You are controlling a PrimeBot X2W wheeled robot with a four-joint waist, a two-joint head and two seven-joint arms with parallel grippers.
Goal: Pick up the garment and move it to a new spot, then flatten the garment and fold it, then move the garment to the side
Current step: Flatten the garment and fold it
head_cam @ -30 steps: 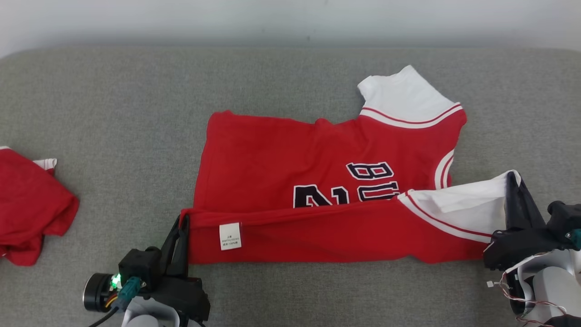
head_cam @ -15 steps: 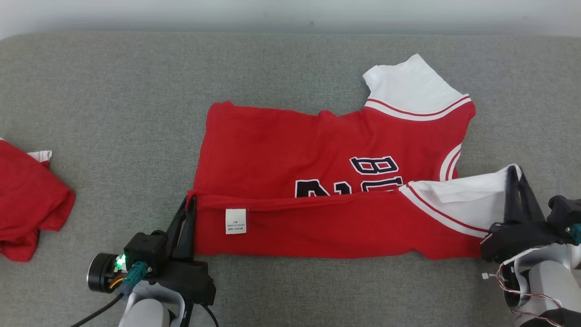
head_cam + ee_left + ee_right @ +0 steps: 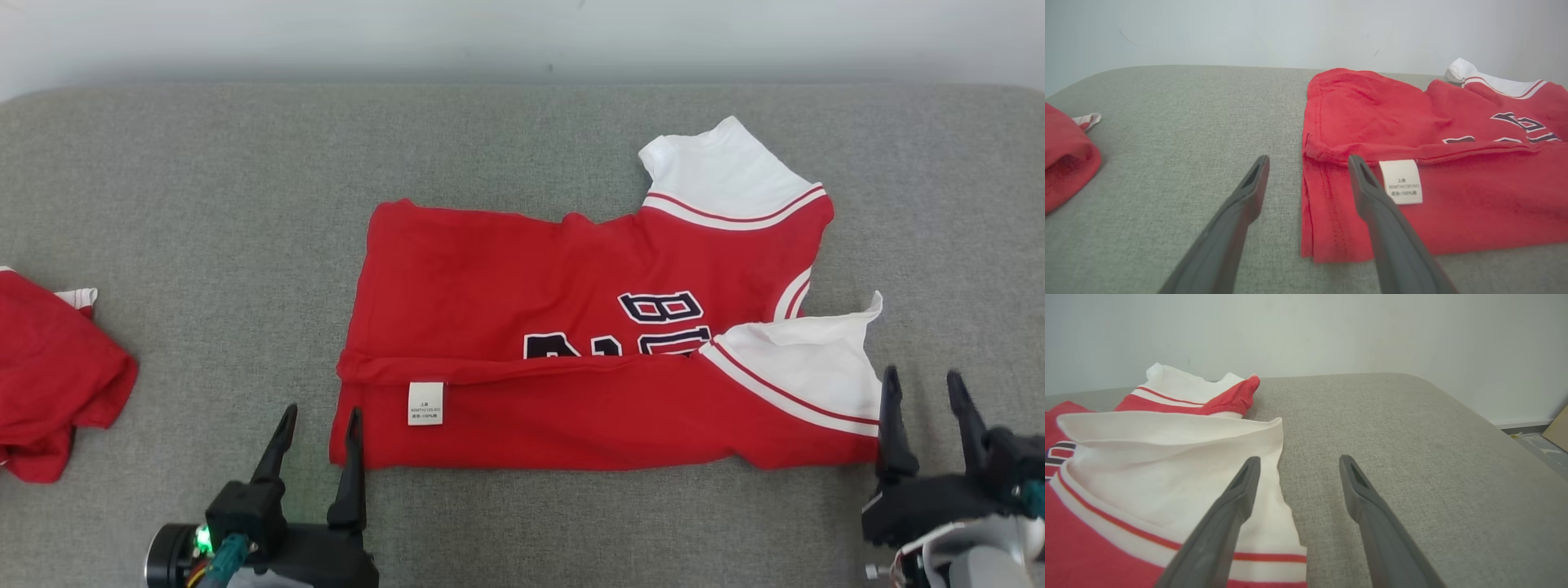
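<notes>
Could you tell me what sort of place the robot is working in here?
Probably an indoor garment-folding test station, though I can't be sure: a grey fabric-covered surface sits against a plain pale wall, carrying a part-folded red jersey and a second crumpled red garment.

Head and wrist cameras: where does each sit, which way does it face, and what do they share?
Head view: on the head, looking forward and down at the jersey on the grey cushion; open left gripper lower left, open right gripper lower right.
Left wrist view: on the left wrist, looking along its two fingers at the jersey's hem corner and label.
Right wrist view: on the right wrist, looking along its fingers at the white sleeve.
Shared: the label, in head and left wrist views.
</notes>
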